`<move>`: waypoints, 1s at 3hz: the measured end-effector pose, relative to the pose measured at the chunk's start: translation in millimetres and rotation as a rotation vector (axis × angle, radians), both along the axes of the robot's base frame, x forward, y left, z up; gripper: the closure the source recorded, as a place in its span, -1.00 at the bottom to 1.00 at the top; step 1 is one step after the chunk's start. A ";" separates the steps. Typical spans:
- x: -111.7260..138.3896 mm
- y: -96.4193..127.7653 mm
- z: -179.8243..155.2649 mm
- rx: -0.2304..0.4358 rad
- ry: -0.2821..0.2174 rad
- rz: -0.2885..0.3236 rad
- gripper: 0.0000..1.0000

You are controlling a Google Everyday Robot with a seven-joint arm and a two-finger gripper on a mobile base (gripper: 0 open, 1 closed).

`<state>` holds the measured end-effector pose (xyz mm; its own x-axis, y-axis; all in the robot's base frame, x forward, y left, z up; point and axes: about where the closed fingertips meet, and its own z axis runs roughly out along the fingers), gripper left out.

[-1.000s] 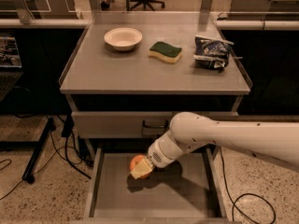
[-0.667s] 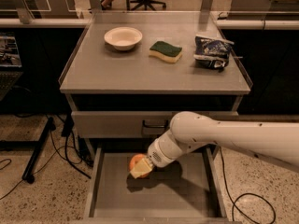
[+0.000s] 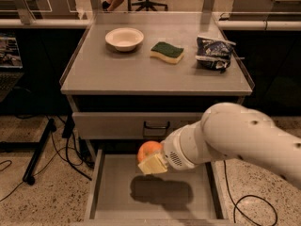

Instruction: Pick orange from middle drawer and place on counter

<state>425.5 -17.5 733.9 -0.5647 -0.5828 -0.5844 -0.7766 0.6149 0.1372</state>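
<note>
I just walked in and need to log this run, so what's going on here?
The robot's arm reaches into the open middle drawer. Its tool is closed on the orange and holds it above the drawer's bare floor, with a shadow beneath. The orange is not yet on the counter. Up there sit a white bowl, a sponge and a dark snack bag.

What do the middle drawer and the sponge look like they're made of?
The middle drawer looks like painted metal: matte gray, with thin straight walls. The sponge looks like yellow foam under a green scouring layer. The tool, above the drawer, grips the orange.
</note>
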 end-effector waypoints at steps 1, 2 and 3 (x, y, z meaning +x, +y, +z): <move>-11.3 -14.4 63.7 -0.022 -0.094 -0.043 1.00; -11.3 -14.4 63.7 -0.022 -0.094 -0.043 1.00; 12.4 -16.3 117.9 -0.054 -0.208 -0.065 1.00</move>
<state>437.9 -33.8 851.8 -0.4727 -0.5827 -0.6611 -0.7429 0.6670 -0.0567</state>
